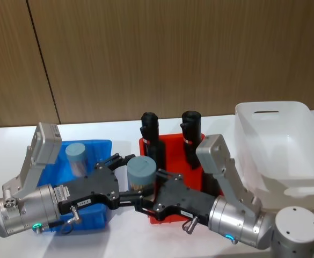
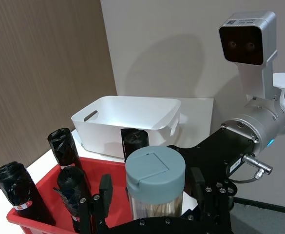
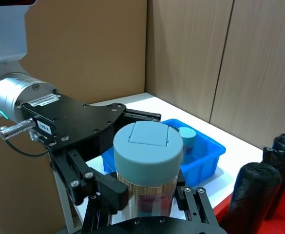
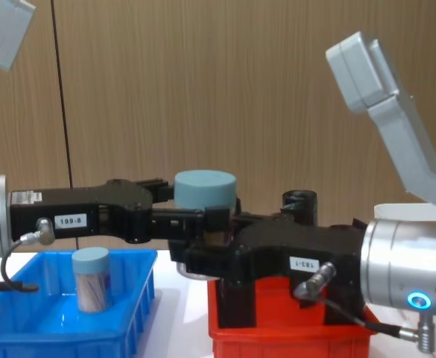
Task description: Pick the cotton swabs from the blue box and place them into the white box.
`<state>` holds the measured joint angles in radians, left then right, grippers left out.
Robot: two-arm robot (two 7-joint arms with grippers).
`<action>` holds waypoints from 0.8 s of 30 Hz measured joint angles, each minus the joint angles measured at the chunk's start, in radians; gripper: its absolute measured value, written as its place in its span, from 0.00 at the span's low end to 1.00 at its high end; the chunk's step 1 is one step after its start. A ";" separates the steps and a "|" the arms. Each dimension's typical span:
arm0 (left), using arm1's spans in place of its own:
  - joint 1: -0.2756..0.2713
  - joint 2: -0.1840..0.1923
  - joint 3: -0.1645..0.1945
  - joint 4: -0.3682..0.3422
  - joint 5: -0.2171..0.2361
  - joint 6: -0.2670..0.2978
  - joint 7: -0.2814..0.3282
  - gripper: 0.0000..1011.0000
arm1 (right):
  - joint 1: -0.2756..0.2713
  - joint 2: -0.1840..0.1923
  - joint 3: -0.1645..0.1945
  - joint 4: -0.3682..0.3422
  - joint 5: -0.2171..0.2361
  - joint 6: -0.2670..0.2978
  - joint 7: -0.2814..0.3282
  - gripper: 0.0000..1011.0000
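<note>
Bright, even indoor light falls from above and in front, and the shadows are soft-edged. On the white table (image 1: 6, 150) only pale, diffuse shadows lie beneath the blue box (image 1: 100, 148) and the red bin (image 1: 173, 148). The white box (image 1: 264, 145) glows as light reflects off its walls. In the left wrist view a broad, soft shadow spreads over the pale wall (image 2: 157, 29) behind. In the chest view the blue box's floor carries a glossy sheen. The black rolls (image 2: 64, 146) show small crinkled highlights. The right arm's silver housing (image 4: 404, 261) shines gently, and a blue ring lamp (image 4: 419, 300) glows on it. The wood panelling (image 1: 173, 54) is evenly lit and matt.
</note>
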<state>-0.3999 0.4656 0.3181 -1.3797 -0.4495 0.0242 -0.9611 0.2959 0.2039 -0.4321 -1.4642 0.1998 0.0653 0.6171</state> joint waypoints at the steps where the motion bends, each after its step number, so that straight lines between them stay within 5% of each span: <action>1: 0.000 0.000 0.000 0.000 0.000 0.000 0.000 0.99 | -0.001 0.002 0.001 -0.001 0.001 0.000 -0.002 0.64; 24: 0.000 0.000 0.000 0.000 0.000 0.000 0.000 0.99 | -0.037 0.095 0.080 -0.017 0.073 -0.021 -0.095 0.64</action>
<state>-0.3998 0.4657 0.3181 -1.3797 -0.4495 0.0243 -0.9613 0.2592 0.2993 -0.3525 -1.4815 0.2731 0.0441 0.5219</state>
